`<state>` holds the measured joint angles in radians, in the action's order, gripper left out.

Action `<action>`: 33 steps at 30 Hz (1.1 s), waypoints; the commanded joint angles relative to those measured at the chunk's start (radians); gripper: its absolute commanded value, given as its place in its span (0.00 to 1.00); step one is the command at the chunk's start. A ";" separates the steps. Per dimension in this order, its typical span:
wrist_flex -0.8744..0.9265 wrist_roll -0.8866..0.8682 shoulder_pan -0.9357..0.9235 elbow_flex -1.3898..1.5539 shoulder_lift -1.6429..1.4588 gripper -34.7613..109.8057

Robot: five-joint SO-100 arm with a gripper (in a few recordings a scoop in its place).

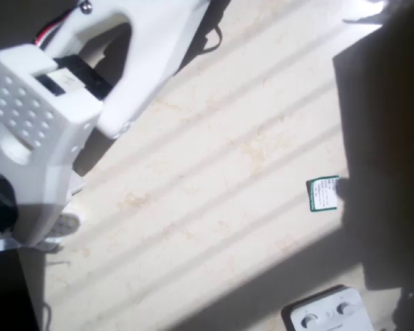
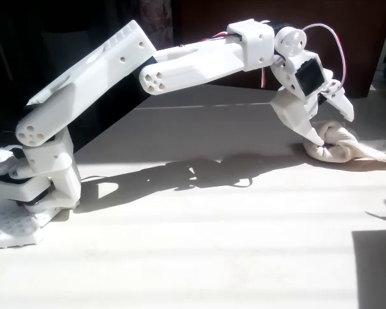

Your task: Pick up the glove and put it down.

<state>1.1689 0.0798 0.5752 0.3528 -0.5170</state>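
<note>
In the fixed view my lower fingertip [image 2: 318, 137] is buried in the bunched end of the glove [image 2: 347, 147], so I cannot tell how firmly I have it, and the glove's far end runs off the right edge. In the overhead view the white button device [image 1: 326, 312] is cut by the bottom edge, and the print on the small green-and-white card [image 1: 323, 193] is too small to read.

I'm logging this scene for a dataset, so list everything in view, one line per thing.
glove: one, cream, bunched on the table at the right of the fixed view, at the gripper's tips.
card: one, green and white, on the table at right in the overhead view.
device: one, white with round buttons, bottom edge of the overhead view.
table: one, pale beige, striped with sunlight and shadow.
arm: one, white, stretched to the right.
gripper: one, white, fingers spread over the glove; lower finger touches it.
</note>
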 commanded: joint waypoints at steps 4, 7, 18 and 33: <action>-0.011 -0.009 0.011 -0.048 0.006 0.41; -0.011 -0.009 0.008 -0.046 0.006 0.41; -0.011 0.003 0.008 -0.043 0.006 0.23; 0.006 0.005 0.008 -0.048 -0.094 0.24</action>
<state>1.1597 0.0798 0.5752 0.3313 -0.5139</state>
